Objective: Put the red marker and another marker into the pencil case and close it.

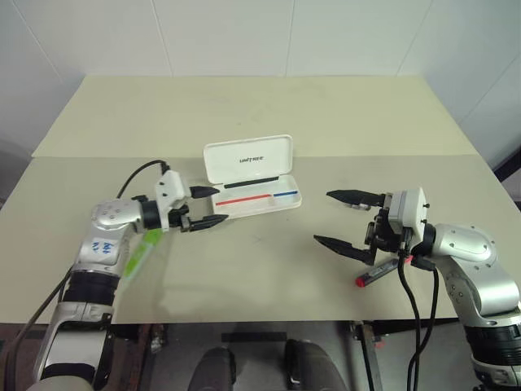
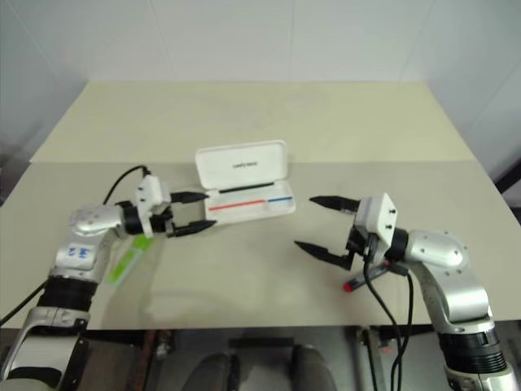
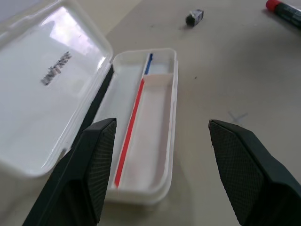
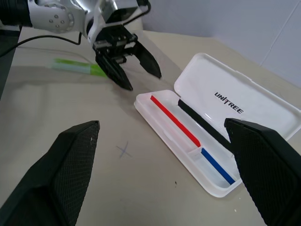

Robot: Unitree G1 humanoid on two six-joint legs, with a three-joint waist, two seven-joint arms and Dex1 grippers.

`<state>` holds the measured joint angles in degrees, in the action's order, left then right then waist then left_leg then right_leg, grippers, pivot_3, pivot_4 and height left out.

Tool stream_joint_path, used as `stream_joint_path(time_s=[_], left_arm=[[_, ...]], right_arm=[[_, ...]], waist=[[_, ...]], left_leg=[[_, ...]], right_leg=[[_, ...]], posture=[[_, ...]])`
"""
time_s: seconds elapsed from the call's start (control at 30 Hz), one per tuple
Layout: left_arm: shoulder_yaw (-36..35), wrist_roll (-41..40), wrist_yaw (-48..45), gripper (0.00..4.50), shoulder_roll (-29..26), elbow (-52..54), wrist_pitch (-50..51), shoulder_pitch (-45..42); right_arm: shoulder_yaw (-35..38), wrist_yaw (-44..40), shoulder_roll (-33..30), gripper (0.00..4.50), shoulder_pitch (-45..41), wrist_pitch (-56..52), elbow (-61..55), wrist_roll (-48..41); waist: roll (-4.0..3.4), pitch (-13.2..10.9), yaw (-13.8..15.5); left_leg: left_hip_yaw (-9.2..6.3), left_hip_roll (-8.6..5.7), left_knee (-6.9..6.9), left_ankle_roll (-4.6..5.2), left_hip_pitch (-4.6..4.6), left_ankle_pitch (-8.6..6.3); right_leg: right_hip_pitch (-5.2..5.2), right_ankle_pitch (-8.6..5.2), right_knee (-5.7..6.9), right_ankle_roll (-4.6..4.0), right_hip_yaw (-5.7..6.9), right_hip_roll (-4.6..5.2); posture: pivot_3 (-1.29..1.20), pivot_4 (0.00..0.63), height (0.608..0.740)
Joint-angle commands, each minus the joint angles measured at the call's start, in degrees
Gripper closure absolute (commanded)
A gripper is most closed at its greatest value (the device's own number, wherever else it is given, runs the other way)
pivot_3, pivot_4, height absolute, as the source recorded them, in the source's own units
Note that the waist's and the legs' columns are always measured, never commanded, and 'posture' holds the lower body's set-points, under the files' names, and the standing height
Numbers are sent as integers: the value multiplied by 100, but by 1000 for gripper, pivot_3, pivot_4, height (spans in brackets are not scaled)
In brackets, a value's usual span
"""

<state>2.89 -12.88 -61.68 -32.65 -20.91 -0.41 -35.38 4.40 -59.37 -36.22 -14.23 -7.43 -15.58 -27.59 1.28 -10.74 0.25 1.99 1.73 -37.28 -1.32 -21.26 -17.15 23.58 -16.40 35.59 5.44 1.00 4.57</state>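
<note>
Nearest me, the red marker (image 1: 377, 274) lies on the table (image 1: 269, 269) just under my right gripper (image 1: 342, 220), at about 5 o'clock from its tips, long axis 2 to 8 o'clock, red end toward me. That gripper is spread wide, empty, so the right arm is the natural pick. The green marker (image 1: 140, 256) lies beneath my left arm, axis 1 to 7 o'clock. My left gripper (image 1: 213, 206), partly open and empty, sits at the left end of the pencil case (image 1: 254, 194), open, long axis 3 to 9 o'clock, at 12 o'clock between both arms
</note>
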Motion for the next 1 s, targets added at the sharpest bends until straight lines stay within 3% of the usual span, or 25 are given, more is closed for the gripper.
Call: stream_joint_path(time_s=[0.03,0.6,1.0], left_arm=[[104,191,-102,1276,-55,-223,-91,-191],[555,887,-245,1276,130,-1439,-355,-672],[912,1315,-513,1276,107,-1668,-120,-1094]], right_arm=[[-87,180,139,0,14,127,-326,49],[-221,681,449,0,88,102,-736,264],[-209,573,296,0,-117,-68,-795,159]], waist=[[0,0,-30],[4,-2,-25],[4,-2,-36]], left_leg=[[0,0,1,0,0,0],[9,0,-6,2,1,-1],[11,0,-11,2,2,-1]], right_leg=[[1,0,0,0,0,-1],[7,1,8,3,-11,-3],[8,2,14,4,-12,-5]], posture=[[0,150,740],[0,150,740],[0,150,740]])
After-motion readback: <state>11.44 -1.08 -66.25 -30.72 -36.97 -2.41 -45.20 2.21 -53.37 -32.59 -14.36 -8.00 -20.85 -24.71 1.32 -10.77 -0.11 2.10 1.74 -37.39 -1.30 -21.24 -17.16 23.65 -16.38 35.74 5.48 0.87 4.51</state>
